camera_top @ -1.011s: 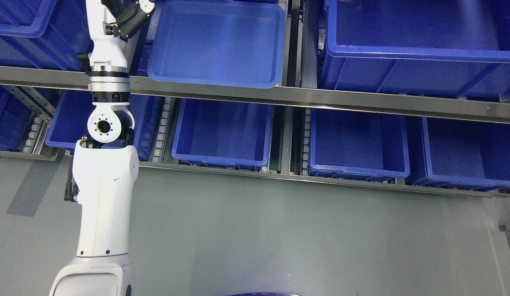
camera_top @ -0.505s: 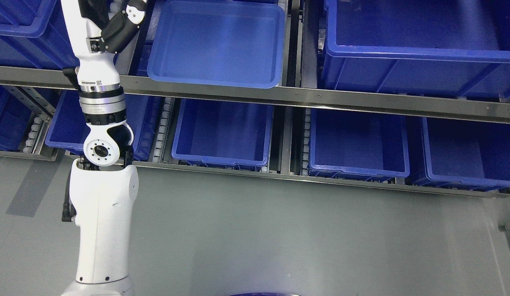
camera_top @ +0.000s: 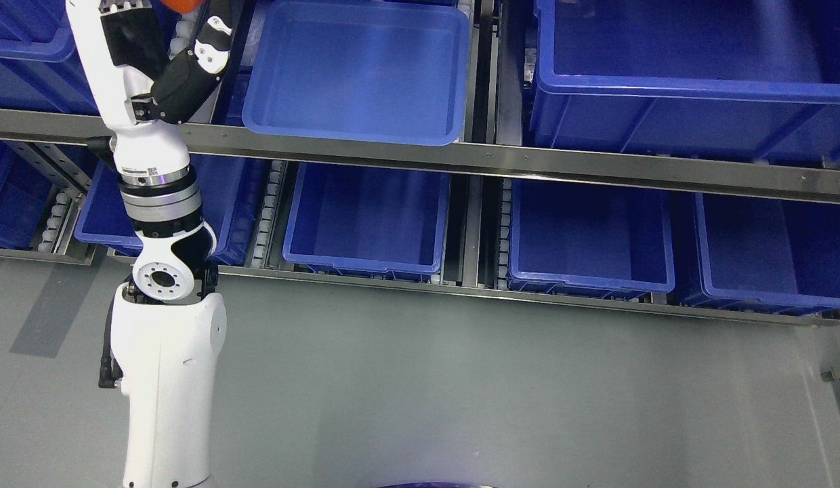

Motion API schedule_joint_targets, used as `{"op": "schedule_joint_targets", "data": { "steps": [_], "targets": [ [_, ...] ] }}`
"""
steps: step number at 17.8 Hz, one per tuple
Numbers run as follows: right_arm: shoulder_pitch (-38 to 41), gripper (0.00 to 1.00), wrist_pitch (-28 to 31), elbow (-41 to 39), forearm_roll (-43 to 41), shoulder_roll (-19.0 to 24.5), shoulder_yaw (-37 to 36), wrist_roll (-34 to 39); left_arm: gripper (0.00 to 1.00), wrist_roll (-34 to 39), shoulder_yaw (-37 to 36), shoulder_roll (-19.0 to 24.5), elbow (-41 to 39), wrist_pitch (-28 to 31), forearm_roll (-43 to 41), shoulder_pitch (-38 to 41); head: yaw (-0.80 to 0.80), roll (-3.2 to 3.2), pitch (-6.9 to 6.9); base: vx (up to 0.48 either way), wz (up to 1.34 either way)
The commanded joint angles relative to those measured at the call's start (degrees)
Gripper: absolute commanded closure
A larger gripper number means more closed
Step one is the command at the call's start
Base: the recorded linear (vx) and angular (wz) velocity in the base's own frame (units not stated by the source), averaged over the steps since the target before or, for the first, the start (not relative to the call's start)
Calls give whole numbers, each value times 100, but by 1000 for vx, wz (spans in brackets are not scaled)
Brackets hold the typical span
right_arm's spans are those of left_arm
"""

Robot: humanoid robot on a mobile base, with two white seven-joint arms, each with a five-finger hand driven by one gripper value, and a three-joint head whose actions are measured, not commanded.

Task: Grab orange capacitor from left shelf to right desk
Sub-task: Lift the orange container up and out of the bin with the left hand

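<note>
My left arm rises from the bottom left up to the upper shelf level. Its hand [camera_top: 179, 20] is at the top left edge of the head view, partly cut off by the frame. A piece of the orange capacitor [camera_top: 184, 5] shows at the very top, held between the palm and the black-and-white thumb [camera_top: 204, 46]. The hand is in front of the gap left of a shallow blue tray [camera_top: 355, 74]. The rest of the capacitor and the fingertips are out of frame. No right arm shows.
A steel shelf rail [camera_top: 501, 161] crosses the view under the upper bins. A large blue bin [camera_top: 691, 88] stands at the upper right. Several blue bins, such as one [camera_top: 366, 217], line the lower level. Grey floor [camera_top: 460, 379] lies below.
My left arm has drawn back and to the left, away from the shelf. The hand has come further into view, and the orange capacitor now shows in it.
</note>
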Motion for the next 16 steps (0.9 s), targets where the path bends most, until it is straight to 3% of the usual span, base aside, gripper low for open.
{"op": "schedule_joint_targets", "data": {
  "steps": [1, 8, 16],
  "targets": [
    [114, 0, -4, -100, 26, -100, -70, -4, 90, -1, -121, 100, -312, -32, 61, 91, 0, 0, 0, 0, 0],
    [114, 0, -4, -100, 26, -100, -70, -4, 90, 8, -253, 100, -312, 3, 79, 389, 0, 0, 0, 0, 0],
    [114, 0, -4, -100, 26, -100, -70, -4, 90, 8, -867, 100, -312, 495, 114, 1488, 0, 0, 0, 0, 0]
  ]
}}
